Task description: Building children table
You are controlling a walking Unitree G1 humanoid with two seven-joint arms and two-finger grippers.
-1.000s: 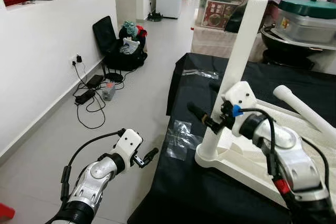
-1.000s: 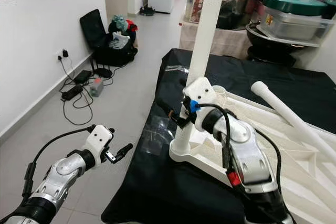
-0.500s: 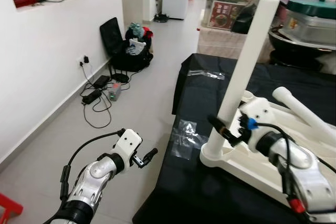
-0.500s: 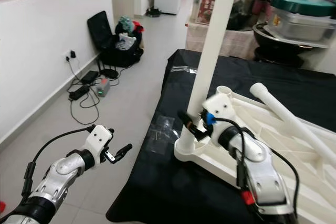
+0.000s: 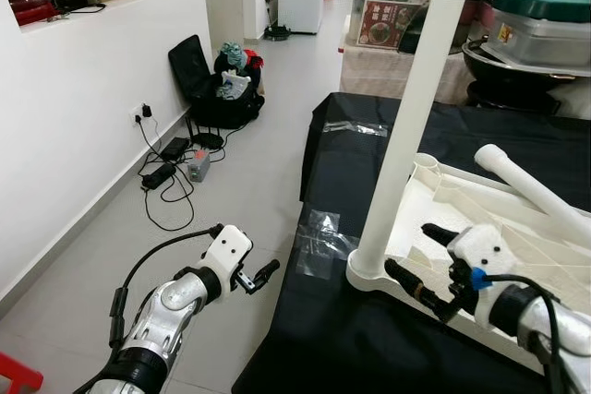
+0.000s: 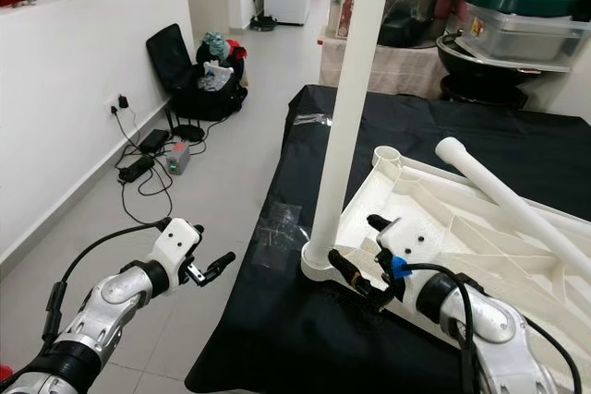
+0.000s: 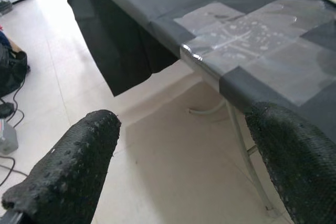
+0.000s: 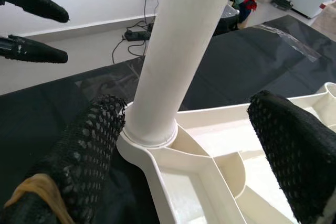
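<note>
A white children's table top [image 5: 451, 202] lies upside down on the black-covered table [image 5: 360, 149]. One white leg [image 5: 411, 126] stands upright in its near-left corner socket. A second leg [image 5: 534, 193] lies slanting across the top at the right. My right gripper [image 5: 407, 248] is open, low by the front rim of the top, just right of the upright leg's base. In the right wrist view the leg [image 8: 184, 40] rises ahead, between the spread fingers [image 8: 86, 156] and untouched. My left gripper [image 5: 263, 274] hangs open over the floor, left of the table.
Strips of clear tape are stuck to the black cloth near the table's left edge. On the floor by the left wall lie a black bag [image 5: 217, 89] and cables [image 5: 168, 171]. Pots and boxes [image 5: 540, 29] crowd the far right. A red stool corner [image 5: 14, 376] shows at the bottom left.
My right gripper has come down from partway up the upright leg and drawn back toward me and to the right, now clear of it. The left arm holds still; the camera shifted slightly.
</note>
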